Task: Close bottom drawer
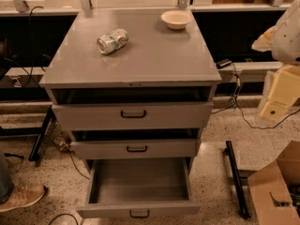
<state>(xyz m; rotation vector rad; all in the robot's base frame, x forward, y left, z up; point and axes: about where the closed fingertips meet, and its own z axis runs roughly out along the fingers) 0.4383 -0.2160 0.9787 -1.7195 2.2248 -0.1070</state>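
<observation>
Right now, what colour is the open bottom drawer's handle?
Black handle on the bottom drawer, camera view. The gripper is at the right edge.

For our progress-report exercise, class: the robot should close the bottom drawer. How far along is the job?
Done: nothing yet. The bottom drawer stands pulled far out of the cabinet, its inside bare. In hand: the gripper hangs to the right of the cabinet, clear of it. Left: bring it to the drawer's front panel and push it fully in.
</observation>
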